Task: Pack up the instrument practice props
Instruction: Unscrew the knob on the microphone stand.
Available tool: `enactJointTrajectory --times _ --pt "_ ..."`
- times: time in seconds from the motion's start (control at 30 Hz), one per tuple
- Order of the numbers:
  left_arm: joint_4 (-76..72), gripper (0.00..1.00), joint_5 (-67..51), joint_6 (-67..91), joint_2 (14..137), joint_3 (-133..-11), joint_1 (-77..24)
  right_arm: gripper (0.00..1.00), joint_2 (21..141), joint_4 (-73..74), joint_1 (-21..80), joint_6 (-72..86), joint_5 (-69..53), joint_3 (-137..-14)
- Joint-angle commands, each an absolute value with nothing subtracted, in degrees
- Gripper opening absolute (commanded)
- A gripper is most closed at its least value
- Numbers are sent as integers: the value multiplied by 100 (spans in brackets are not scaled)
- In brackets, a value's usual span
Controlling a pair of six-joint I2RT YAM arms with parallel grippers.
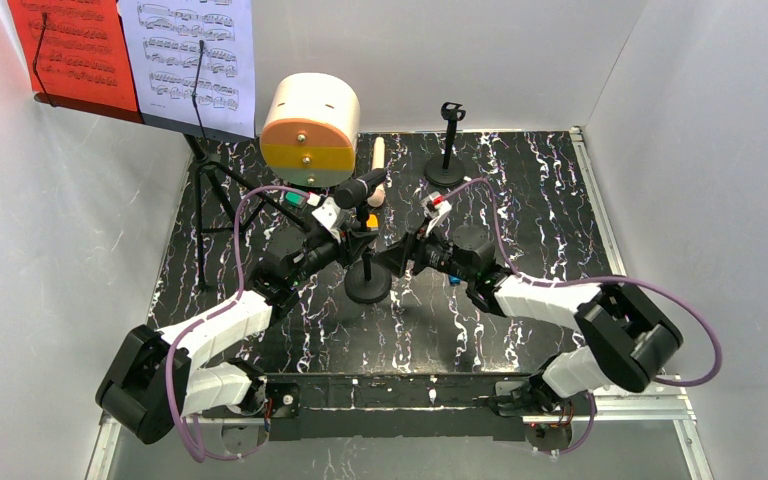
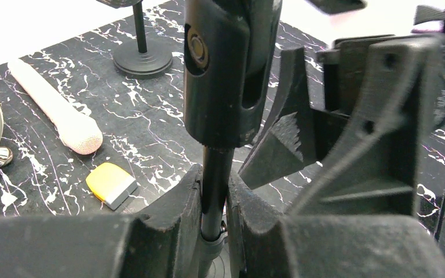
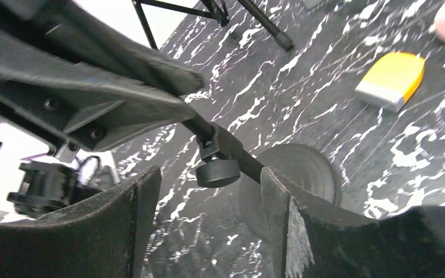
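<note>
Clenched on the mic holder pole (image 2: 216,168), my left gripper (image 2: 214,200) steadies it. Right gripper (image 3: 208,178) gapes around its knob (image 3: 220,171), likely to loosen.

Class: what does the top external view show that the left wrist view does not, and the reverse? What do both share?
Only top external: the red page and white page on the music rack. Only left wrist: how the left gripper grips, jaws shut on the near mic holder at its post. Both: the cream microphone lying down and the far mic holder, which holds nothing.
</note>
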State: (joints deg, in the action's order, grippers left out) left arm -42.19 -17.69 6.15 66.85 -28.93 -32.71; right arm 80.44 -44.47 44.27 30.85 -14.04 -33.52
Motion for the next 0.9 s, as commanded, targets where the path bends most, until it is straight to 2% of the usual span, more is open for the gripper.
enactJointTrajectory --times 0.0,0.2,0.6,0.77,0.8,0.87 --pt "-3718 0 -1853 694 6749 -2821 -3278 68 8450 -5282 4097 4942 -2078 -3344" --pt "-3718 0 -1872 694 6759 -2830 -3278 61 8953 -5853 3910 5502 -2528 -3365" --pt "-3718 0 -1876 703 6741 -2828 -3278 33 9930 -7530 3772 6366 -3299 -3305" --pt "-3719 0 -1874 703 6734 -2830 -3278 6 9877 -7020 3763 5612 -3566 -3478" --pt "-3718 0 -1872 703 6740 -2830 -3278 2 9808 -6702 3762 5263 -3661 -3614" --pt "-3719 0 -1868 711 6741 -2834 -3278 1 9635 -5955 3770 4428 -3738 -3782"
